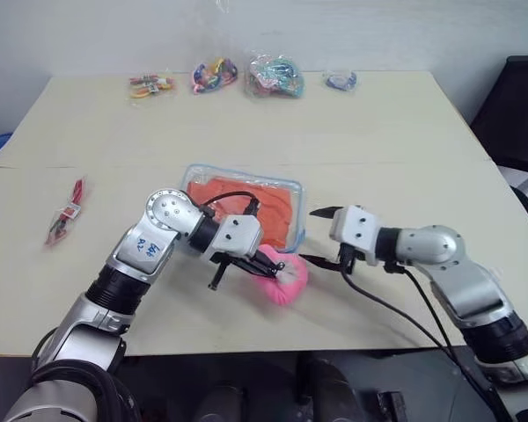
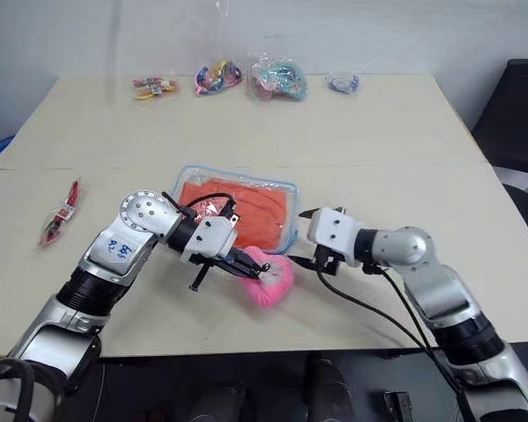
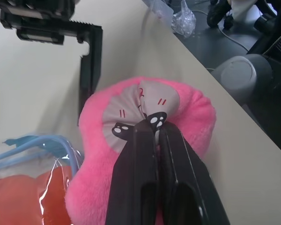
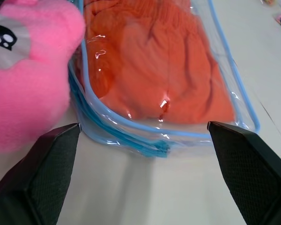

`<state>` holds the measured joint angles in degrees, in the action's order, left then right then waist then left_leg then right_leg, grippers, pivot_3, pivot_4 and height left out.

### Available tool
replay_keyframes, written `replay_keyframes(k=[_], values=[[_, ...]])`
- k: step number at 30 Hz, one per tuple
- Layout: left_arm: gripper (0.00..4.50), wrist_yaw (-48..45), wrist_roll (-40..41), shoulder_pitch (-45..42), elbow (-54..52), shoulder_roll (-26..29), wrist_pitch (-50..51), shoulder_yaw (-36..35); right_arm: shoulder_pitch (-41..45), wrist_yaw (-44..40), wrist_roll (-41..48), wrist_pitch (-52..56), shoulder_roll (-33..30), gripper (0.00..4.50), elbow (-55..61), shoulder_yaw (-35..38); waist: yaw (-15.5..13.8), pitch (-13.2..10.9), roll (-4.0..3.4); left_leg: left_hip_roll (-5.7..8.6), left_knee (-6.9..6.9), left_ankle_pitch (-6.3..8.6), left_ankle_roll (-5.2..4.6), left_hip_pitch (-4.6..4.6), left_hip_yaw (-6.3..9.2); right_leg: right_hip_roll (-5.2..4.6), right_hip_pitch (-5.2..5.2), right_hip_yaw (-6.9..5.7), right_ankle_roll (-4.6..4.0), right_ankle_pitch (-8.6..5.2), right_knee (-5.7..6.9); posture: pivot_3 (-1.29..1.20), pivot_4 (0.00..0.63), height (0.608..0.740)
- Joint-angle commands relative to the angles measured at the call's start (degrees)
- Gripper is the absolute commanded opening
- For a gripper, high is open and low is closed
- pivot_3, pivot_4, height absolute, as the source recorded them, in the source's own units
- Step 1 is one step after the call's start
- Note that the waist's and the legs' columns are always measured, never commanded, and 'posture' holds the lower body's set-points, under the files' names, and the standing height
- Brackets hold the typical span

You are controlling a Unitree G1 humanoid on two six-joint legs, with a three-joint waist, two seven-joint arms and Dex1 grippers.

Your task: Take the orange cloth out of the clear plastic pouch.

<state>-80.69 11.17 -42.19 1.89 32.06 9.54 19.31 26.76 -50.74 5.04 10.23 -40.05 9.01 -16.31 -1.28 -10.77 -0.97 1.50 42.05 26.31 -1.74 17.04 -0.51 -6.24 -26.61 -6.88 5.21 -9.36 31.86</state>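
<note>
The cloth [image 1: 246, 204] lay inside the pouch [image 1: 194, 173] at mid-surface [image 1: 405, 132], the plush charm [image 1: 286, 280] at its near right corner between the two grippers, bags of trinkets [image 1: 273, 76] along the far edge, and a small packet [image 1: 66, 214] lay far left.

Blue handwritten marks stand on the silver shell of the left forearm [image 1: 147, 249], too small to make out. The pink plush charm [image 3: 145, 140] carries a stitched face of black eyes and small red strokes, no letters. Nothing else bears legible writing.
</note>
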Motion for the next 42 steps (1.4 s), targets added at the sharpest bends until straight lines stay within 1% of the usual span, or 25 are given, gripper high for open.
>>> replay_keyframes(k=[1,4,6,7,14,18,19,20,22,23,25,33,37,42], values=[[0.02,0.62,1.00,-0.49,-2.80,0.01,0.37,-1.10,1.70,-0.52,-3.06,-4.85,1.35,4.50,-1.89,-1.17,0.06,0.00,0.00,0.00,0.00,0.00,0.00,0.00,0.00,0.00,0.00,0.00,0.00,0.00,0.00,0.00,0.150,0.740],[0.02,0.68,1.18,0.18,-3.84,0.64,0.90,-1.36,3.03,-0.11,-4.05,-5.83,3.48,4.50,-3.72,-1.14,0.38,0.00,-0.01,-0.02,0.00,0.01,0.02,0.00,-0.02,0.00,-0.01,0.01,0.00,0.00,0.00,0.00,0.150,0.740],[0.00,0.72,1.26,0.73,-4.66,1.03,1.32,-1.42,3.72,0.09,-4.59,-6.53,4.66,4.12,-4.97,-0.84,0.59,0.00,-0.01,-0.05,0.00,0.01,0.03,-0.01,-0.01,0.01,-0.01,0.00,0.00,0.00,0.01,0.00,0.150,0.740],[0.00,0.70,1.32,1.00,-5.03,1.27,1.57,-1.47,4.11,0.13,-4.75,-6.94,5.20,3.89,-5.62,-0.69,0.71,0.00,-0.01,-0.07,0.00,0.01,0.04,-0.01,-0.01,0.02,-0.01,-0.01,0.00,0.00,0.01,0.00,0.150,0.740],[0.00,0.99,1.52,1.54,-6.18,1.81,2.54,-1.71,5.06,-0.84,-4.88,-7.86,6.82,1.54,-6.79,-0.43,1.22,-0.01,-0.02,-0.07,0.00,0.02,0.06,0.01,0.07,0.00,-0.02,-0.06,-0.01,-0.01,0.00,0.00,0.150,0.740],[0.00,1.48,1.65,1.27,-6.08,1.67,2.92,-1.65,4.89,-2.14,-4.90,-8.16,7.45,1.54,-6.80,-0.97,1.44,-0.01,-0.02,-0.08,0.00,0.03,0.08,0.01,0.07,0.01,-0.03,-0.06,-0.02,-0.01,0.00,0.00,0.150,0.740],[0.00,1.54,1.66,1.33,-6.21,1.71,2.96,-1.61,4.75,-2.52,-4.71,-8.10,7.47,1.25,-6.70,-0.87,1.44,-0.01,-0.02,-0.09,0.00,0.03,0.08,0.01,0.07,0.01,-0.03,-0.08,-0.02,-0.01,0.01,0.00,0.150,0.740],[0.00,1.57,1.59,1.43,-6.09,1.86,2.89,-1.66,4.56,-3.24,-4.35,-8.10,7.28,1.05,-6.39,-0.78,1.43,-0.01,-0.02,-0.09,0.00,0.03,0.09,0.01,0.07,0.01,-0.03,-0.09,-0.02,-0.01,0.01,0.00,0.150,0.740],[0.00,1.68,1.55,1.77,-6.14,2.26,3.05,-1.85,4.25,-3.80,-4.25,-8.20,7.02,0.37,-5.88,-0.46,1.43,-0.01,-0.02,-0.08,0.00,0.03,0.09,0.01,0.07,0.01,-0.03,-0.08,-0.02,-0.01,0.00,0.00,0.150,0.740],[0.00,1.81,1.65,2.11,-6.33,2.64,3.36,-2.15,4.18,-3.66,-4.34,-8.22,6.91,0.10,-5.64,-0.03,1.43,-0.01,-0.02,-0.08,0.00,0.03,0.09,0.01,0.08,0.01,-0.03,-0.09,-0.02,-0.01,0.00,0.00,0.150,0.740],[0.00,2.00,2.13,2.93,-7.10,3.61,4.36,-2.94,3.97,-3.29,-4.40,-8.35,6.51,0.04,-4.98,1.00,1.49,-0.01,-0.03,-0.09,0.00,0.04,0.09,0.01,0.07,0.01,-0.03,-0.09,-0.03,-0.02,0.01,0.00,0.150,0.740],[0.00,3.41,4.89,6.59,-10.98,8.59,7.80,-7.78,0.97,-7.54,-1.66,-15.24,0.82,0.04,-2.04,4.94,1.30,-0.02,-0.04,-0.09,0.02,0.05,0.11,0.04,0.14,-0.07,-0.05,-0.14,-0.03,-0.02,0.00,0.00,0.150,0.740],[0.00,4.67,8.02,7.52,-12.35,11.14,12.82,-11.89,-0.51,-9.12,-1.70,-19.85,-2.03,0.04,-1.90,6.29,1.43,-0.02,-0.04,-0.08,0.01,0.05,0.13,0.03,0.12,-0.05,-0.05,-0.15,-0.04,-0.02,0.00,0.00,0.150,0.740],[0.00,6.29,12.20,9.08,-13.33,15.19,18.91,-17.23,-1.70,-9.61,-0.77,-23.17,-4.55,0.04,-3.15,8.31,1.49,-0.03,-0.05,-0.14,0.00,0.07,0.16,0.01,0.08,-0.06,-0.05,-0.18,-0.05,-0.03,0.01,0.00,0.150,0.740]])
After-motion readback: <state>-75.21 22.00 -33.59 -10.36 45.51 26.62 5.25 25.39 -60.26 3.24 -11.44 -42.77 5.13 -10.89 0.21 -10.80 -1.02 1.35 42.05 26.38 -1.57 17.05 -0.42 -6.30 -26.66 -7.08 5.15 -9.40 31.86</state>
